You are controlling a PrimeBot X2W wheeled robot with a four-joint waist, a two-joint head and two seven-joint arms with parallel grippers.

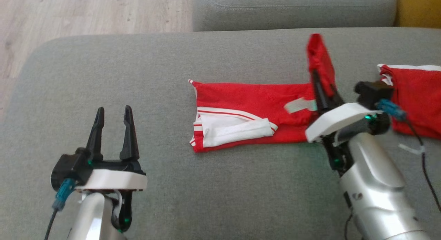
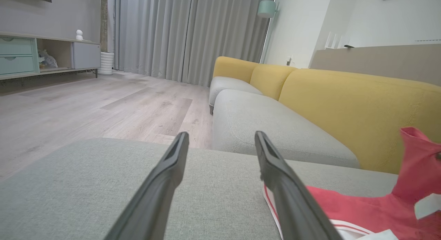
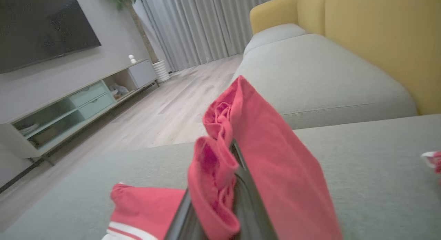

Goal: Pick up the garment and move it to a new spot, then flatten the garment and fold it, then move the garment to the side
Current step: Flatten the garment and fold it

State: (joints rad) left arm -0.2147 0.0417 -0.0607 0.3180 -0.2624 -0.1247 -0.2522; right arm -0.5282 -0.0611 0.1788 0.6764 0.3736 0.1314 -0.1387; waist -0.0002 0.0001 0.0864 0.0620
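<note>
Red garment (image 1: 255, 98) lying mid-cushion on the grey sofa (image 1: 137, 78), right end lifted and pinched in the clenched right gripper (image 1: 320, 85), left gripper (image 1: 114, 110) splayed and empty at near left; liable to slip free or bunch if dragged leftward too fast, spoiling the fold.

Right end effector (image 1: 318, 83): fingertips buried in raised fold of garment (image 1: 248, 98); contact point not visible. Garment's right end partly hidden behind right gripper.
Second red cloth (image 1: 418, 95): cut off by right edge of head view; type undetermined.
Left wrist view: left end effector (image 2: 222, 135) finger bases cut by bottom edge; garment cut by bottom and right edges.
Right wrist view: fold blurred, covers most of both fingers.
White object (image 2: 79, 34) on cabinet (image 2: 41, 54): too small to identify.
</note>
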